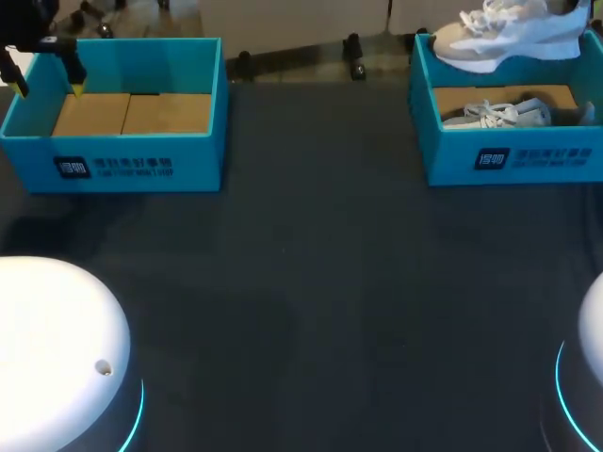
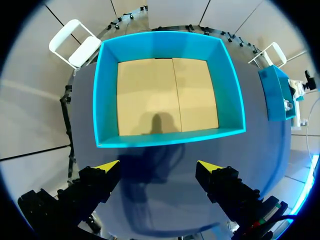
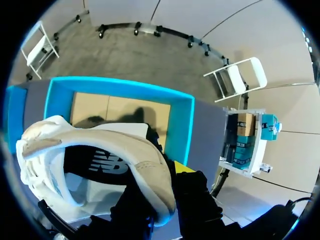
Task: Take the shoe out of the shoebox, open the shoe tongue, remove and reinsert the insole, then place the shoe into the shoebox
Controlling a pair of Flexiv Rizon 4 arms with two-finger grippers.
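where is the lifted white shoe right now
In the head view the white shoe is at the far right, held in the air over the back rim of the right shoebox, above a second shoe lying inside.

We show two smooth white domed housings in the head view: our left arm point(image 1: 52, 348) at seven o'clock and our right arm point(image 1: 594, 330) at five o'clock. Each has a glowing cyan ring along its lower edge. The left dome has one small round recess in its shell. Our left gripper point(image 2: 157, 167) has two blocky black fingers, each capped with a bright yellow wedge-shaped tip point(image 2: 106, 165). Small red and green marks sit on one finger's housing. Our right gripper point(image 3: 167, 185) is also black and bulky, with only a sliver of yellow tip showing.
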